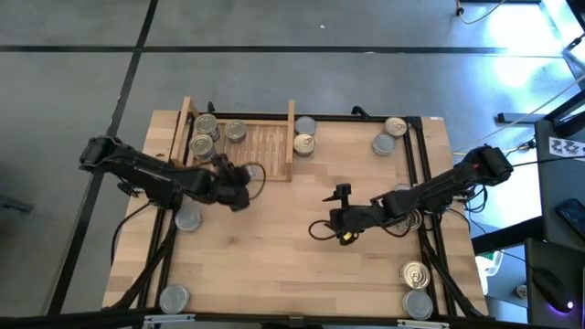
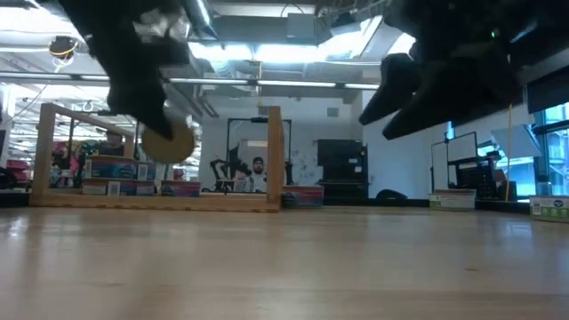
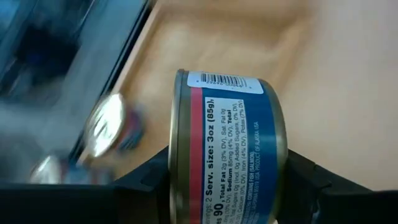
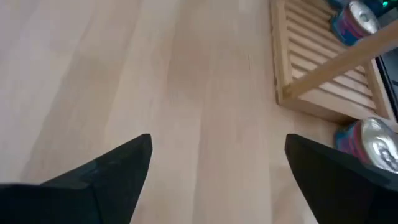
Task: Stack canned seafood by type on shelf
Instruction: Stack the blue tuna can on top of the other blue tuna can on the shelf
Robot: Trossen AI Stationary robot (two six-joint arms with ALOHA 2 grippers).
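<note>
Tin (image 3: 227, 149) with blue label was clamped sideways in left gripper (image 1: 239, 194) fingers, lifted just beside the shelf (image 1: 265, 146), likely for stacking | right gripper (image 1: 345, 215) hung mid-table, fingers spread, empty | count: five tins on shelf, two beside it, about seven scattered on table (image 1: 274, 265).

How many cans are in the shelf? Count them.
5 showing: far stack of two and near stack of two by the left board of the shelf, fifth can beside. Stacks may hide more.

Wooden table (image 1: 302, 238) with shelf (image 1: 265, 146), cans (image 1: 416, 274)
</note>
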